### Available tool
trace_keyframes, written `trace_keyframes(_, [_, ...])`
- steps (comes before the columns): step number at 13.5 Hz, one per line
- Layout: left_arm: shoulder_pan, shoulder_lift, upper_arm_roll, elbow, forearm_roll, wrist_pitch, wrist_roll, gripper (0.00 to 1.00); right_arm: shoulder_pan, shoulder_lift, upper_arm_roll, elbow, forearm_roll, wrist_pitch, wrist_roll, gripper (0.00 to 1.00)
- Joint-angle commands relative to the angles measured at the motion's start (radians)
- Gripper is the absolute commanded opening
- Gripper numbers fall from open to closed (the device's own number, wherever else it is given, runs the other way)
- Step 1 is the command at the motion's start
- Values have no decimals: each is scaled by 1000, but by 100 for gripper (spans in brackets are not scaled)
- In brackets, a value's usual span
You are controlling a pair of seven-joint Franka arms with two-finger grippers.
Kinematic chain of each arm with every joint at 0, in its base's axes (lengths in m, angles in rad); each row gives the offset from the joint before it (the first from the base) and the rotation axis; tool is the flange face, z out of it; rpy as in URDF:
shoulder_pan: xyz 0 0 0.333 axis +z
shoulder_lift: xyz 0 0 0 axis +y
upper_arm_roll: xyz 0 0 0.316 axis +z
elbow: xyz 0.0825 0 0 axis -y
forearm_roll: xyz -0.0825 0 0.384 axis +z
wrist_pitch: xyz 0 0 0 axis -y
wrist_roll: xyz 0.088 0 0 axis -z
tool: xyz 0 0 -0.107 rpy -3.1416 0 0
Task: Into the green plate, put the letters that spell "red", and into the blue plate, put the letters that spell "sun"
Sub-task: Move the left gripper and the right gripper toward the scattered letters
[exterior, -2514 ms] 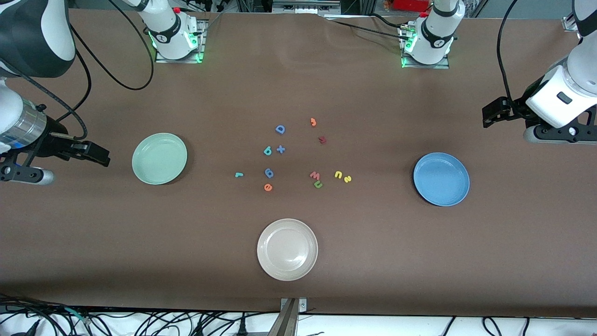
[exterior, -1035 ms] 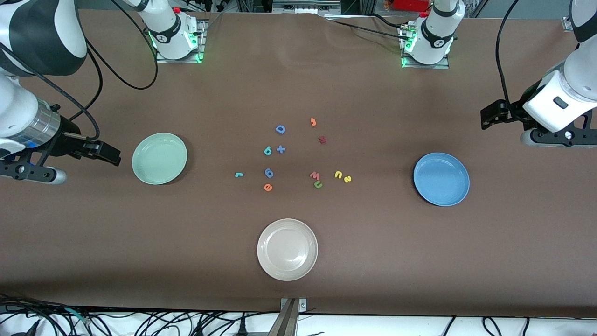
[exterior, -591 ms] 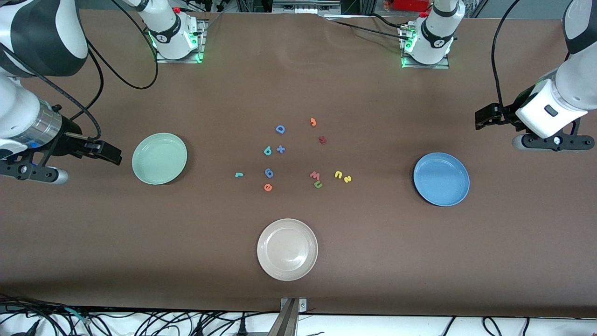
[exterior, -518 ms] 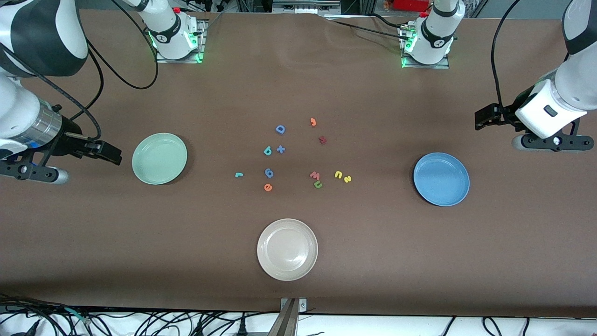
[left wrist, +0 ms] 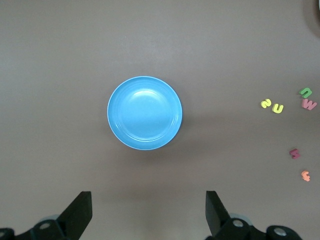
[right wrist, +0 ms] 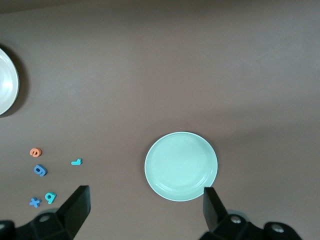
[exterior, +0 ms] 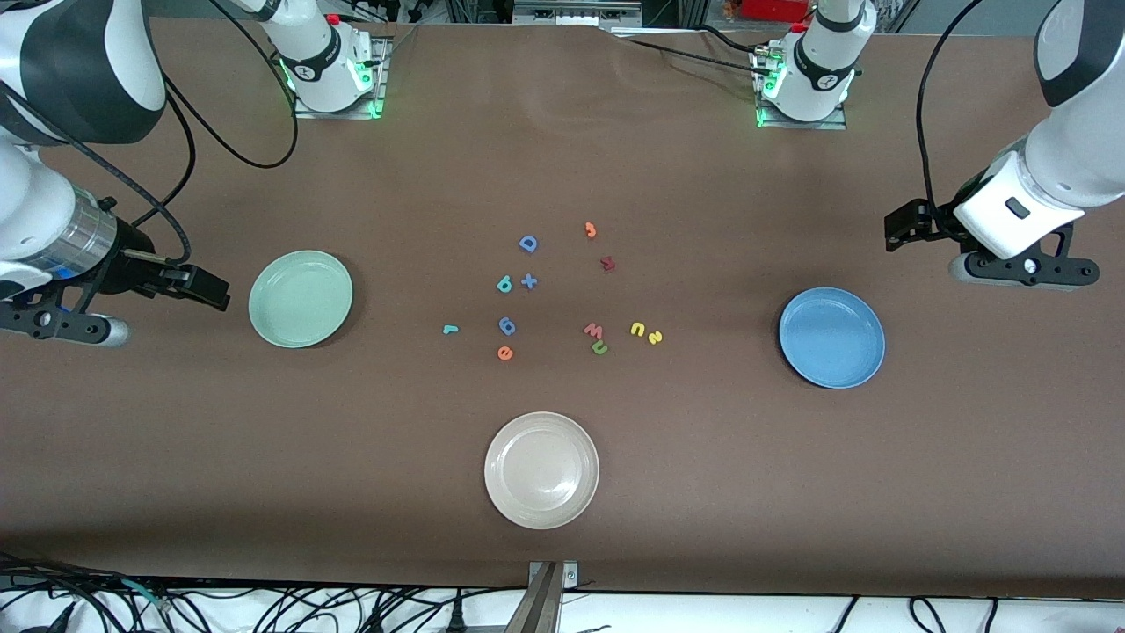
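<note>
Left hand (exterior: 896, 236) spread wide, empty, above bare surface (exterior: 562, 158) near blue plate (exterior: 831, 338). Right hand (exterior: 211, 294) likewise spread, empty, beside green plate (exterior: 300, 299).

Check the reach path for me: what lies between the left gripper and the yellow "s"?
In the front view, only bare table lies between the left gripper and the yellow "s"; the blue plate sits nearer the camera.

Letters (exterior: 527, 281) on table (exterior: 562, 545) between two plates (exterior: 301, 299); third plate (exterior: 541, 470) nearer

Wide brown table (exterior: 562, 176), black cables (exterior: 264, 607) tangled along its edge nearest the front camera.
</note>
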Motion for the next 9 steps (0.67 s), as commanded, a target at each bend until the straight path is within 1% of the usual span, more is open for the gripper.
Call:
trace_keyframes(1, [11,-61,-2,-67,-28,29,28,100,1,-28,14,-28,16,-2,12,100])
trace_keyframes(4, [11,-61,-2,-64,-28,20,26,100,26,-27,23,-28,17,-7,10,100])
trace_keyframes(5, [11,-58,-2,-60,-28,17,25,100,58,-25,23,-28,16,-16,24,100])
trace_keyframes(7, [0,-52,-2,-53,-40,-9,23,100,104,-4,23,-28,16,-14,114,100])
trace_keyframes(9, [-12,-28,-2,-46,-104,-11,26,100,158,38,23,-28,17,10,229,100])
